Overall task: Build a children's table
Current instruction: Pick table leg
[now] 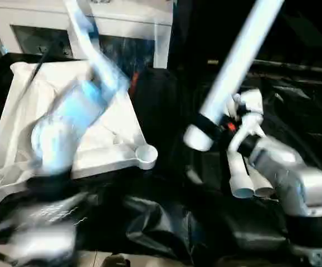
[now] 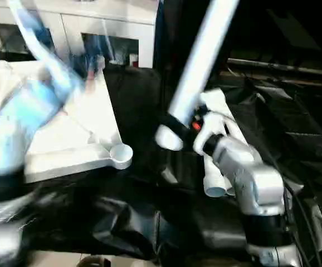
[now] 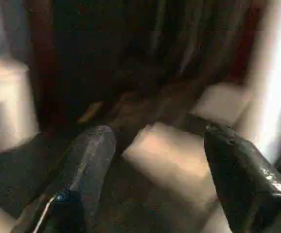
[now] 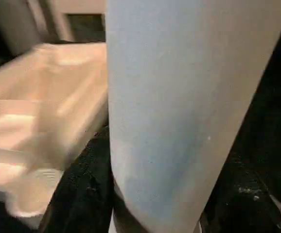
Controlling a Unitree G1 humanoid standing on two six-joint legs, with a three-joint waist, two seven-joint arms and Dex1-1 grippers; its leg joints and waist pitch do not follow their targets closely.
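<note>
Tabletop lies underside up on the black-covered worktop; one leg is held raised by the right end effector.

The white tabletop (image 1: 113, 139) rests at the robot's left, ribbed side up, with a round corner socket (image 1: 146, 154) facing the centre. The right end effector (image 1: 219, 127) pinches a long white leg (image 1: 236, 58) near its thick end, the tube slanting up and away. Two further legs (image 1: 249, 181) lie beside the right forearm on the black sheet (image 1: 166, 222). The left end effector (image 3: 157, 167) is blurred, fingers (image 3: 84, 167) spread and empty. A white cabinet (image 1: 122, 28) stands behind.
</note>
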